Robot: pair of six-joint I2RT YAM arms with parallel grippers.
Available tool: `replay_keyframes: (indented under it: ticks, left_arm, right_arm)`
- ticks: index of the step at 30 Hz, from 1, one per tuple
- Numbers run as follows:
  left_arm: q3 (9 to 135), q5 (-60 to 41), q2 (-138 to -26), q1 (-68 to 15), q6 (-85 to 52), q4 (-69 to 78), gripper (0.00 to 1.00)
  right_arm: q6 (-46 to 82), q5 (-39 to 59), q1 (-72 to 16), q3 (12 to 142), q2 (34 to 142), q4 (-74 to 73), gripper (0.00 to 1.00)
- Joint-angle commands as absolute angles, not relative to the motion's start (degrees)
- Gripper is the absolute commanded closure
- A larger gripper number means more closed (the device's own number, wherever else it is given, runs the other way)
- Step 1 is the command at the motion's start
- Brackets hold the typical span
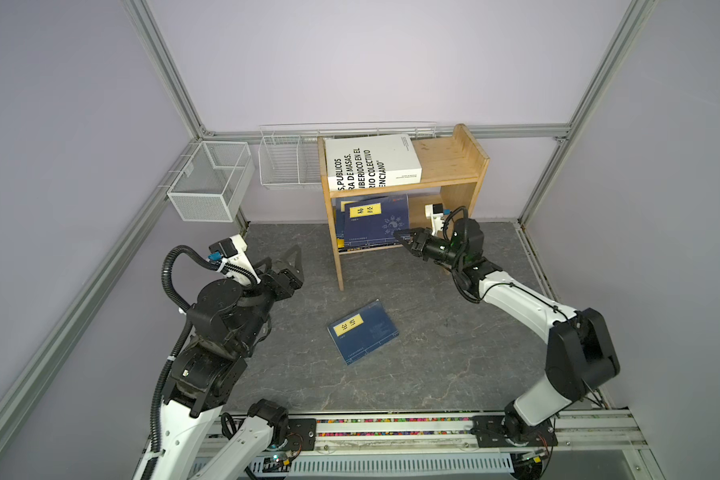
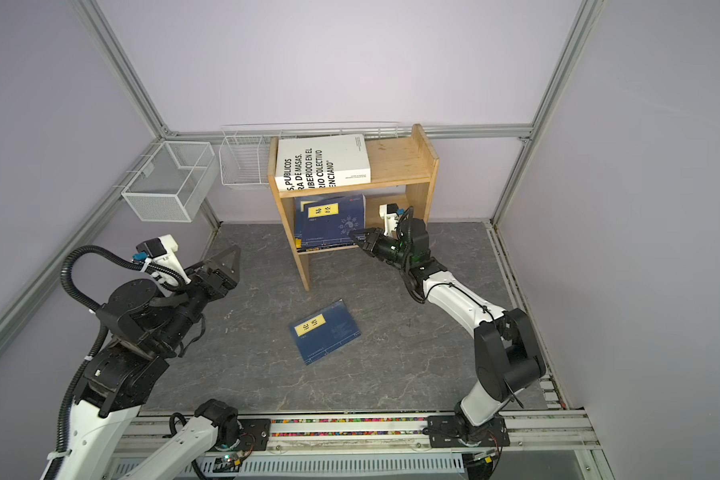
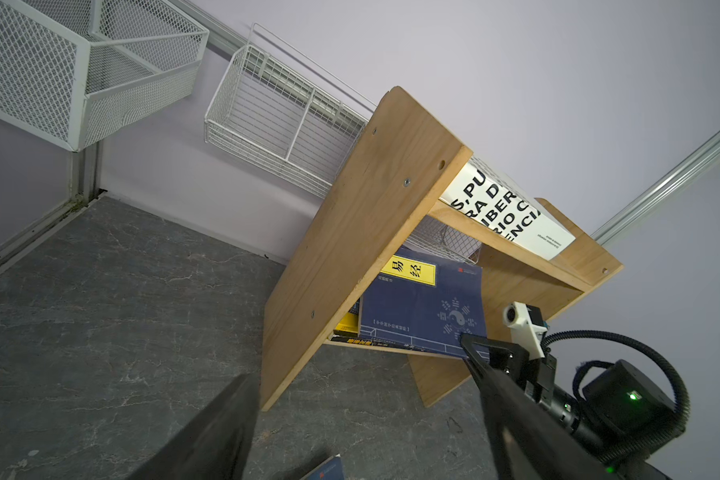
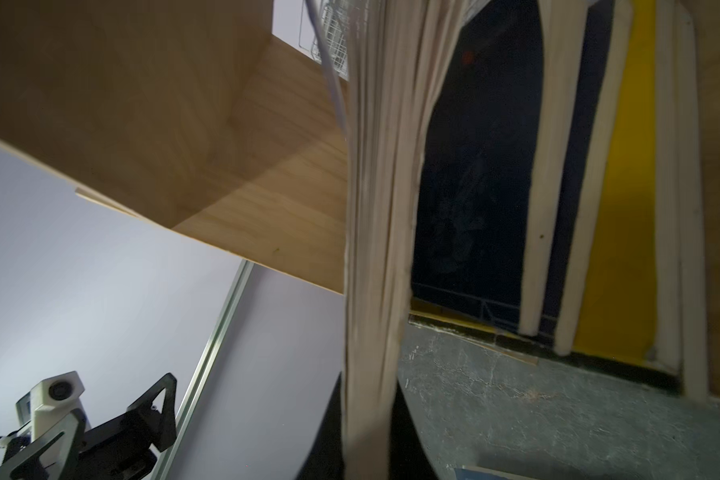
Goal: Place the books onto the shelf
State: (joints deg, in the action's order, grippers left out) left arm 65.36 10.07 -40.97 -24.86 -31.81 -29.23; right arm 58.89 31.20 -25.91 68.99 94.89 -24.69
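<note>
In both top views the shelf (image 1: 447,164) stands at the tabletop's (image 1: 433,353) far edge, right of centre. Its upper tier carries the thick white book (image 1: 373,160) lying flat at the left end; the rest of that board is bare. The lower tier holds several books leaning at its left, and the front navy book (image 1: 377,222) tilts back with its lower right corner pinched in the right gripper (image 1: 404,240), jaws clenched on it; the tier's right part is open. A loose navy book (image 1: 362,332) lies flat near the tabletop's middle, well apart from both arms, bare surface all round. The left gripper (image 1: 282,262) hovers near the left edge, jaws released, holding nothing. A mesh basket (image 1: 202,195) and a wire basket (image 1: 281,166) hang on the walls by the far left corner. The left wrist view shows a yellow book (image 3: 346,323) behind the front one and a black book (image 3: 352,341) flat on the lower board's front edge. The right wrist view shows the held book's page edges running down between the fingers (image 4: 323,440).
</note>
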Motion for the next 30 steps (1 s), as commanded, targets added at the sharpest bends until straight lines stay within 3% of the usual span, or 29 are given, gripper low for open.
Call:
replay_keyframes:
  ticks: [1, 20, 30]
  left_arm:
    - [64.22, 10.73, -41.37, -24.85, -30.59, -29.71, 0.15]
    - [60.95, 7.74, -45.43, -24.79, -32.34, -26.24, 0.13]
    - [60.34, 8.04, -46.40, -24.80, -32.08, -25.71, 0.12]
  right_arm:
    - [59.28, 32.04, -25.91, 72.51, 96.33, -29.09, 0.93]
    - [61.42, 31.47, -26.92, 80.76, 103.58, -27.31, 0.93]
    - [56.16, 33.02, -26.96, 86.14, 105.22, -15.61, 0.92]
